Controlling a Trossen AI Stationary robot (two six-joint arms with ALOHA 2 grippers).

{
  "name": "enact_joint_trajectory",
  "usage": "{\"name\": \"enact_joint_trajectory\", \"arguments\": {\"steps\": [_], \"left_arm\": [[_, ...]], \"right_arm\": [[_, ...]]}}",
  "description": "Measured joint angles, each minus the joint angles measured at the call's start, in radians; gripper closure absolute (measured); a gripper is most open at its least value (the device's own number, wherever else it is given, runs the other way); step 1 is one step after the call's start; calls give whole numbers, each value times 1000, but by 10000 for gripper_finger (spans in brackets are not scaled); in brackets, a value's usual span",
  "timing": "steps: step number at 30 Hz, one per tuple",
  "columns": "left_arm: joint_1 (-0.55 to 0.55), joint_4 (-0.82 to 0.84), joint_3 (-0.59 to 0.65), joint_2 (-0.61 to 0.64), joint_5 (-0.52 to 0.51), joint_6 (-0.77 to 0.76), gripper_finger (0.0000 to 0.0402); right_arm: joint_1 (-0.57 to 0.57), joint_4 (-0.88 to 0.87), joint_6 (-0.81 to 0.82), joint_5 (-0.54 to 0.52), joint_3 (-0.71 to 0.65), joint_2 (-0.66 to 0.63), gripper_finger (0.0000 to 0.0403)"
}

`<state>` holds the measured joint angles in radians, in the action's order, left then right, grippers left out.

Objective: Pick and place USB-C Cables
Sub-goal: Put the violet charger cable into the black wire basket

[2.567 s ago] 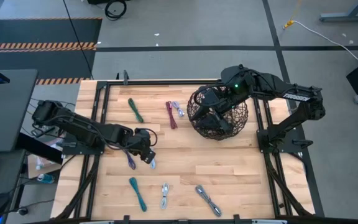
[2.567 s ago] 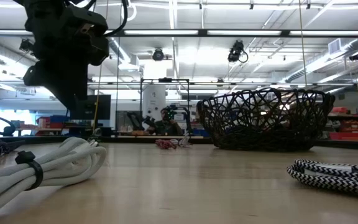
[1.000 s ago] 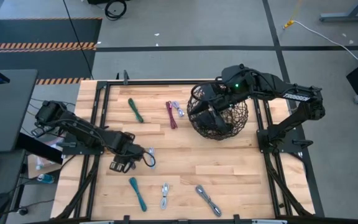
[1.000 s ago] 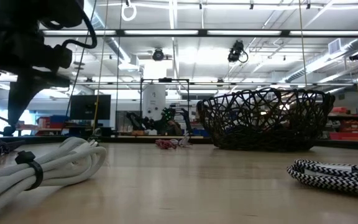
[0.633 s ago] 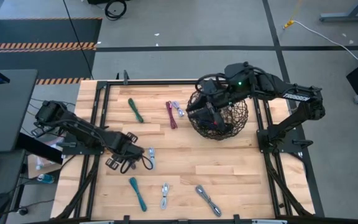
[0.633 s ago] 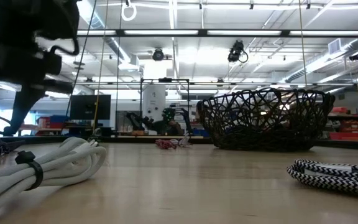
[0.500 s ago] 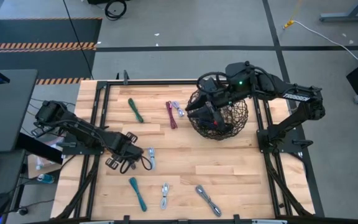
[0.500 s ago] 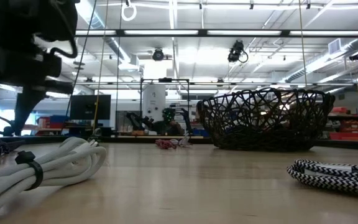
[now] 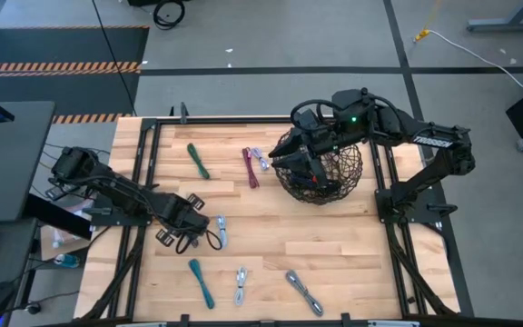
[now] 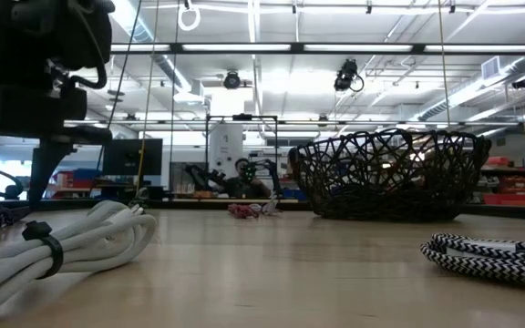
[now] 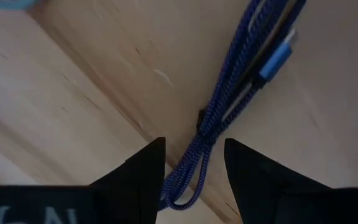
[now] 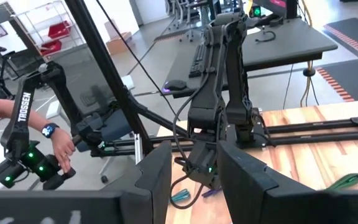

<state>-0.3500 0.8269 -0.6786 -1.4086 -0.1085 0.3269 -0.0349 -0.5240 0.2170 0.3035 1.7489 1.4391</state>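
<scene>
High view: left gripper (image 9: 192,238) is sitting low over the table (image 9: 334,250), left of centre, pointing down at a purple cable (image 9: 192,238). Left wrist view: fingers (image 11: 135,171) are standing apart w/ the purple cable (image 11: 229,93) running between them; the looped end is lying in the gap, not pinched, so jaws open, holding nothing. A dark tie is wrapping the bundle mid-length. A small white/grey cable (image 9: 220,231) is lying just beside the gripper, on its right.

Right gripper (image 9: 300,156) is hanging over the left rim of the wire basket (image 9: 343,173), which is sitting at the table's far right. Right wrist view: fingers (image 12: 157,171) are parted, nothing between them, so jaws open and empty; beyond them the left arm (image 12: 219,106) and a person's hand (image 12: 61,149) w/ a wristband are showing at the side, by another dark arm labelled Trossen.

Other cables on the table: green one (image 9: 197,161) far left, maroon one (image 9: 249,167) and a pale one (image 9: 261,160) touching it, both just left of the basket; along the near edge a teal one (image 9: 202,282), a white one (image 9: 241,284), a grey one (image 9: 304,292), well apart from each other.

Low view: white bundle (image 10: 62,241) w/ black tie is lying close at left, black-white braided cable (image 10: 490,255) at right, basket (image 10: 386,178) beyond.
</scene>
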Motion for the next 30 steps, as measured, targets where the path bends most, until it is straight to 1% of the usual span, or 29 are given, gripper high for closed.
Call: {"name": "enact_joint_trajectory", "arguments": {"steps": [5,7,13,19,22,24,27,28,30], "left_arm": [[0,-20,13,0,0,10,230],[0,-38,22,0,0,11,230],[0,-106,58,2,2,28,230],[6,-114,68,3,5,36,234],[22,-112,69,2,19,35,265],[37,-110,69,2,30,33,303],[61,-110,69,2,36,33,373],[69,-110,69,2,43,33,381],[78,-111,69,2,45,33,382]], "right_arm": [[0,0,1,-5,0,0,270],[0,0,1,-21,0,0,270],[0,22,1,-23,0,0,270],[0,37,22,-23,0,0,270],[0,37,24,-23,0,0,270],[0,37,24,-23,0,0,270],[0,37,24,-23,0,0,270],[0,35,24,-23,0,0,270],[0,13,21,-23,0,0,270]]}}
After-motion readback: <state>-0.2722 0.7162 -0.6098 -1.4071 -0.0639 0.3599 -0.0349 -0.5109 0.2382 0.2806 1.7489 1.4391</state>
